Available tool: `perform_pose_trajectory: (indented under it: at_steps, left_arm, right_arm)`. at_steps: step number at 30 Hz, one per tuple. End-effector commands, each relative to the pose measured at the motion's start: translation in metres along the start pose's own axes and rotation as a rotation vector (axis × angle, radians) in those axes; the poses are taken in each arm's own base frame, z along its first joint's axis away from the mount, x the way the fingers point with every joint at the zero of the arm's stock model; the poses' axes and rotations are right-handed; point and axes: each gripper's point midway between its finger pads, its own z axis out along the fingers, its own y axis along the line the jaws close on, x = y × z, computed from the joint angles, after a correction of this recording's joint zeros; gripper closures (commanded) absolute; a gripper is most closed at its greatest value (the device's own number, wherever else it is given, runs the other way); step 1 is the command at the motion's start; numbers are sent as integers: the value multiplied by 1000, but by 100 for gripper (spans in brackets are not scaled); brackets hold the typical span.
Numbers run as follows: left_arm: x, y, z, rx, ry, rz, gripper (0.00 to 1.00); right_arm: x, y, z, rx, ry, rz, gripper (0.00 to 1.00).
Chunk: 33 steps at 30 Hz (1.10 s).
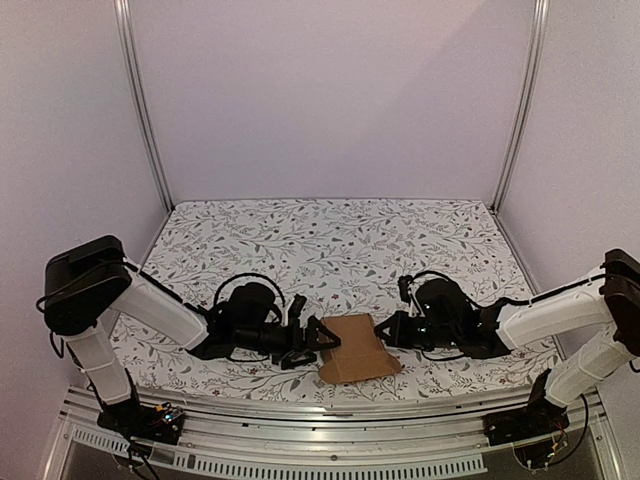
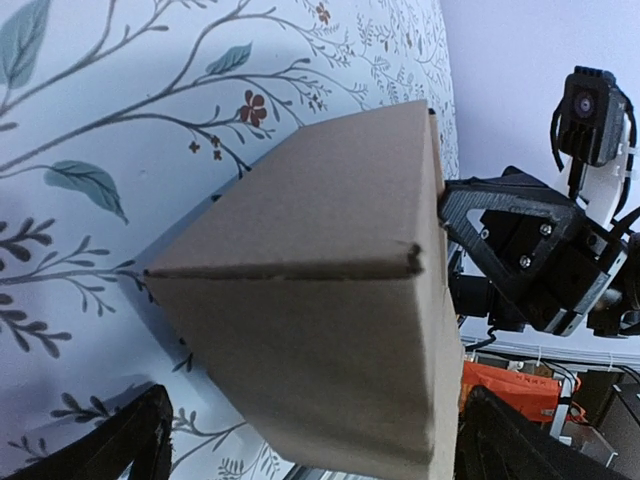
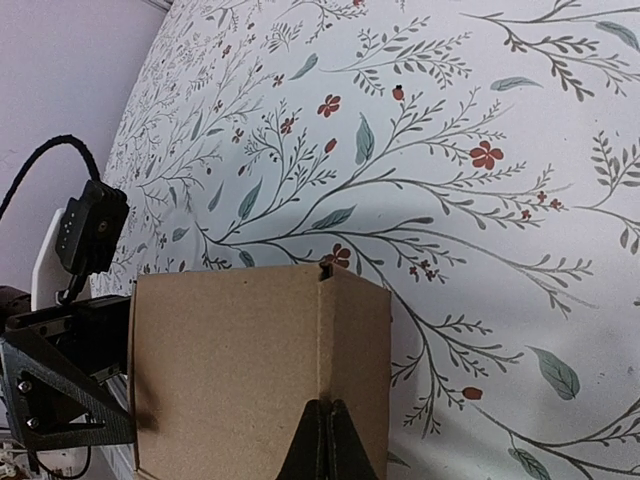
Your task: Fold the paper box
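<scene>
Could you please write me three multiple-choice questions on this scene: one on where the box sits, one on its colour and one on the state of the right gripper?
1. Where on the table is the box?
A. At the far edge.
B. At the near edge, between the two grippers.
C. In the far left corner.

2. What colour is the box?
A. Brown.
B. White.
C. Blue.

3. What state is the right gripper in?
A. Wide open.
B. Shut.
C. Closed round a pen.

Answers:
1. B: the top view shows it between the left gripper and the right gripper, close to the arms' bases.
2. A: it is plain brown cardboard in every view.
3. B: the right wrist view shows its fingers pressed together.
</scene>
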Motion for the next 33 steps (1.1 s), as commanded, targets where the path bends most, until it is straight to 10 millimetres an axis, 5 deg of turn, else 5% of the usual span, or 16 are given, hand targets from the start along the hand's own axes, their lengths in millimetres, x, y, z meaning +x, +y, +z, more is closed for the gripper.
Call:
perform_pose_trajectory:
  at_steps: [1,11,28,33]
  left_arm:
    - [-5,2,8,13,8,-12,0]
    - [-12,-13,15,92,-6,-28,3]
    - [-11,-22,15,106,16,-12,40]
    - [-12,-24,11,100,16,-4,46]
  right_arm:
    - [53,-57,-4,172,164,15,100]
    - [55,-59,-6,166,159,25,100]
    - [49,-51,-5,145,144,19,100]
    - [35,-35,-13,94,102,9,83]
